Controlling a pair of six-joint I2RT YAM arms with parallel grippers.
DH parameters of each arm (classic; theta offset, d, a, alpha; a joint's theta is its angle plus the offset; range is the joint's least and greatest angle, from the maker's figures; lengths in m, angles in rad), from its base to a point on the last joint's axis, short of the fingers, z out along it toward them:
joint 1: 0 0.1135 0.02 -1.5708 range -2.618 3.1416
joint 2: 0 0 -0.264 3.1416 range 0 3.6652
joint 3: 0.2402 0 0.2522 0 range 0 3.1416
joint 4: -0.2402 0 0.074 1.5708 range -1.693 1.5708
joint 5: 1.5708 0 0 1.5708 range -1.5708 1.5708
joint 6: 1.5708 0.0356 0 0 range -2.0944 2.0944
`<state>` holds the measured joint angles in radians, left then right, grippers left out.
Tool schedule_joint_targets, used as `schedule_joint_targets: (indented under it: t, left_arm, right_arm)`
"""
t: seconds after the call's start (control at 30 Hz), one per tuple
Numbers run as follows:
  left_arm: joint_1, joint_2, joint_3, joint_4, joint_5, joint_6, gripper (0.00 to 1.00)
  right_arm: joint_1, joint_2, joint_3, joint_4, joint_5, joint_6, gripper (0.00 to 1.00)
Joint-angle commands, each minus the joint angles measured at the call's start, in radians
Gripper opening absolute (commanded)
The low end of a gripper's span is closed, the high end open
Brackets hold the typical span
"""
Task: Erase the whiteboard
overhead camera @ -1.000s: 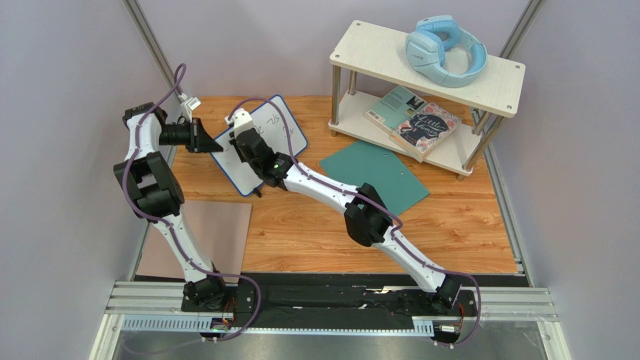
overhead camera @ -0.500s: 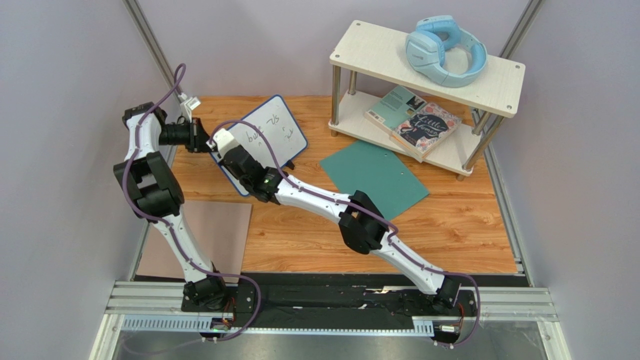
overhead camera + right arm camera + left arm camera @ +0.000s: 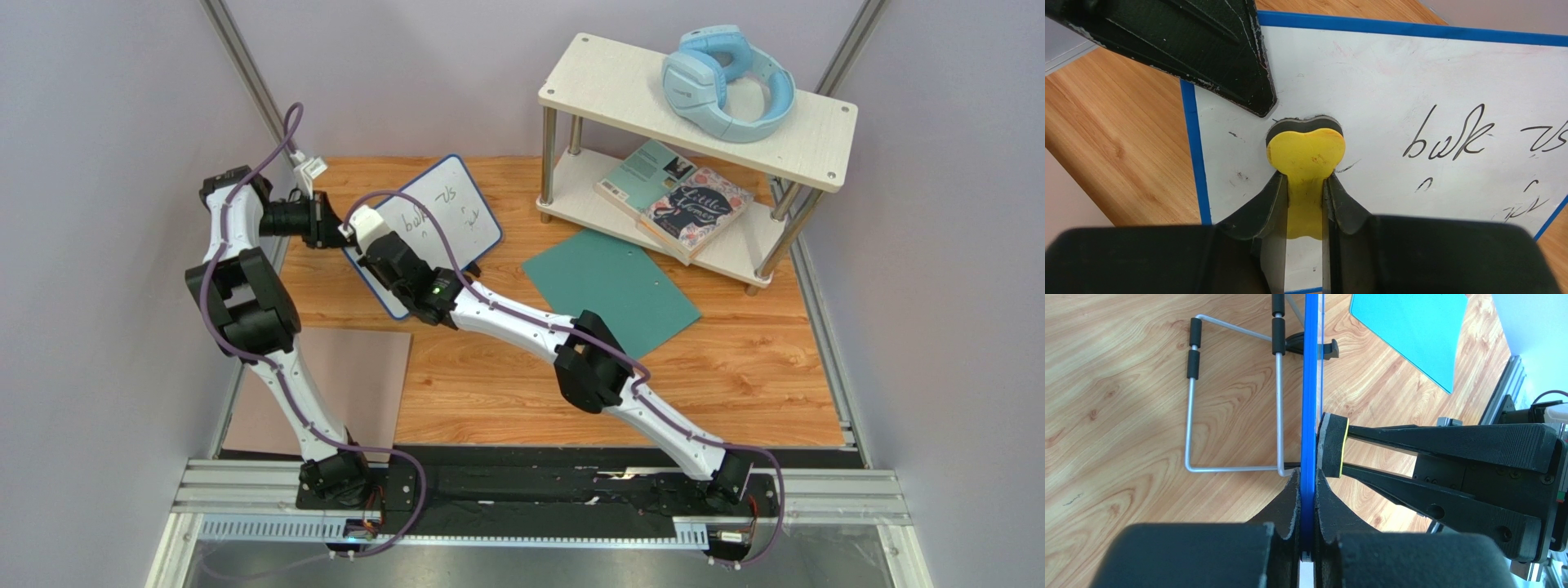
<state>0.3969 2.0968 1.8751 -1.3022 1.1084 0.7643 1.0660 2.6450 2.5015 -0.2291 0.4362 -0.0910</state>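
Two tight grips: left gripper (image 3: 1308, 481) on whiteboard (image 3: 1389, 79) rim, right gripper (image 3: 1306, 179) on yellow eraser (image 3: 1306, 147); black handwriting (image 3: 1447, 131) illegible.

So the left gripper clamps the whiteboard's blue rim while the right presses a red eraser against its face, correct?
The eraser is yellow, not red, per the right wrist view. The left gripper clamps the whiteboard by its rim while the right gripper presses the eraser against its face.

Overhead plus wrist close-ups of whiteboard (image 3: 456, 211)
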Motion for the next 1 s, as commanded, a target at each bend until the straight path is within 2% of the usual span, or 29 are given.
schedule_joint_targets:
  t: [0.0, 0.13, 0.3, 0.63, 0.83, 0.97]
  left_arm:
    - [-0.044, -0.027, 0.027, -0.120, 0.024, 0.110, 0.00]
    - [-0.047, -0.029, 0.024, -0.129, 0.025, 0.118, 0.00]
    - [-0.047, -0.031, 0.021, -0.134, 0.025, 0.121, 0.00]
    - [-0.052, -0.027, 0.016, -0.144, 0.030, 0.130, 0.00]
    - [-0.052, -0.029, 0.018, -0.160, 0.024, 0.142, 0.00]
    - [-0.052, -0.027, 0.022, -0.164, 0.019, 0.144, 0.00]
  right_arm:
    - [-0.034, 0.047, 0.048, 0.126, -0.097, 0.023, 0.00]
    - [-0.047, 0.049, 0.043, 0.181, -0.126, 0.085, 0.00]
    - [-0.077, 0.064, 0.037, 0.217, -0.081, 0.134, 0.00]
    - [-0.143, 0.062, -0.012, 0.221, 0.120, 0.099, 0.00]
    - [-0.210, 0.073, -0.012, 0.186, 0.168, 0.108, 0.00]
    - [-0.259, 0.069, -0.027, 0.183, 0.135, 0.109, 0.00]
